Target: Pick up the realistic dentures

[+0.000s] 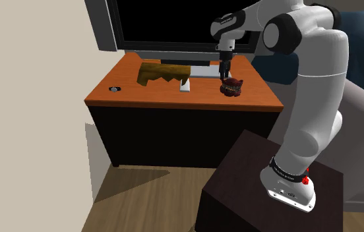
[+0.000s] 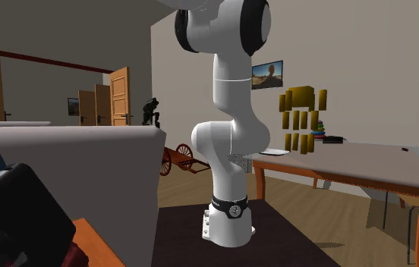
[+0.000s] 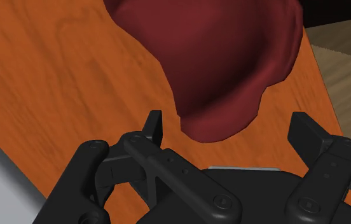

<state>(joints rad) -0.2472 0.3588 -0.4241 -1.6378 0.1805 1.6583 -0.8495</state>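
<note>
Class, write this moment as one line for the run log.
phase: pre-grasp | gripper: open, over dentures, not gripping | dentures: dark red, on orange wooden table

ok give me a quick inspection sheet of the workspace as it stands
surface: orange-brown wooden tabletop on a dark cabinet
job's things: dark red dentures resting near the tabletop's right end in the shoulder view, not held
clutter: yellow-brown jagged block; small dark round item
end effector: end effector just above the dentures, open; in the wrist view its fingers stand apart either side of the dentures' edge without touching
cables: nothing seen
surroundings: black screen behind the tabletop; wood floor; dark stand
</note>
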